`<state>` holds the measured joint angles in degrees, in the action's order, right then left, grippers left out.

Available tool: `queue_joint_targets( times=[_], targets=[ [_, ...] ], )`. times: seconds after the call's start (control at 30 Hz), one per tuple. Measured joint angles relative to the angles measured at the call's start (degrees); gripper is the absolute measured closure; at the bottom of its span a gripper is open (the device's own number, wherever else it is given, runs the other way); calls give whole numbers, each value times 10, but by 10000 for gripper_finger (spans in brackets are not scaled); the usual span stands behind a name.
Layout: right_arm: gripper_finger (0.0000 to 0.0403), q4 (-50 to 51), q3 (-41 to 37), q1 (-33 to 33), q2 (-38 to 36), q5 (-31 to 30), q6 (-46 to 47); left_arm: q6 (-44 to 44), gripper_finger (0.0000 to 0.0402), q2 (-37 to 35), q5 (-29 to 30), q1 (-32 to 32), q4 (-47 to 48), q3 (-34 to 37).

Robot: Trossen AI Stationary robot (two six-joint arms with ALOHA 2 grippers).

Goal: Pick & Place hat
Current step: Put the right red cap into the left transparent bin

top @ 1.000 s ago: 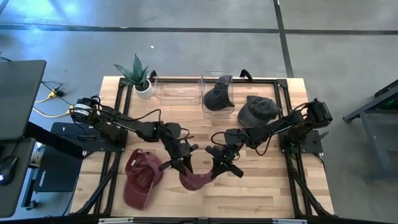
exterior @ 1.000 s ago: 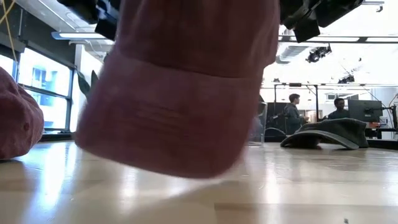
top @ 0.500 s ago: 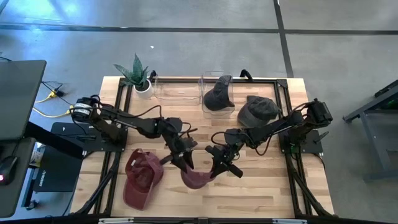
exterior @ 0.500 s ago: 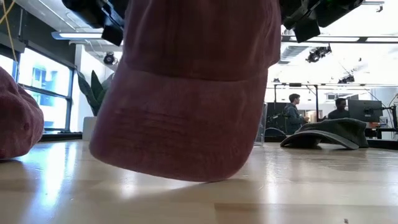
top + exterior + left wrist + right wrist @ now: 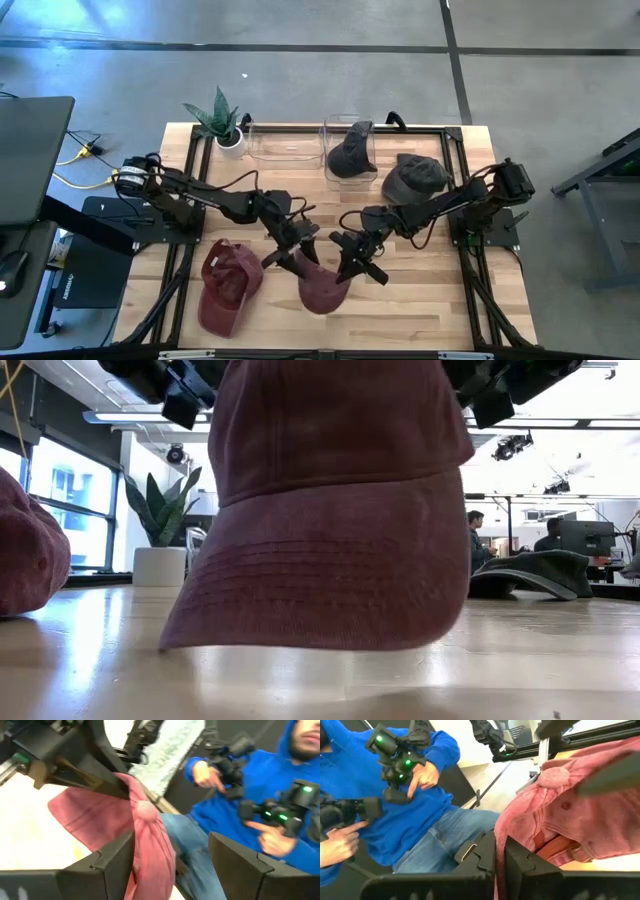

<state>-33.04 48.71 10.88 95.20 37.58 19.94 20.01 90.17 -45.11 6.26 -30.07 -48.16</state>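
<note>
Lifted between both arms: red hat (image 5: 322,292), pinched by clenched right gripper (image 5: 347,262), with left gripper (image 5: 287,254) spread wide, apparently released. Still to do, seemingly: carrying and placing, perhaps into clear bin (image 5: 283,144); second red hat (image 5: 225,287) untouched.

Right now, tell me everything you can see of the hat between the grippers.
The hat is a faded maroon cap of washed cotton, with a stitched brim toward the low camera. It hangs low over the table. The right gripper pinches its fabric shut; the left gripper stands open beside it.
</note>
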Motion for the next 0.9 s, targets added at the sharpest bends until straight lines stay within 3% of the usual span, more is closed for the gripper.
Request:
queue_joint_targets(
  times=[0.17,0.47,0.7,0.9],
  targets=[
    [390,-7,0,0,0,-6,-5,0,156,0,54,5,19,0],
    [393,-7,0,-9,0,-25,-8,33,164,19,55,6,0,-19],
    [381,15,0,-12,-1,-24,-1,24,215,48,58,9,34,-40],
    [380,12,0,-11,-1,-22,-7,-1,283,48,49,9,34,-41]
  ],
)
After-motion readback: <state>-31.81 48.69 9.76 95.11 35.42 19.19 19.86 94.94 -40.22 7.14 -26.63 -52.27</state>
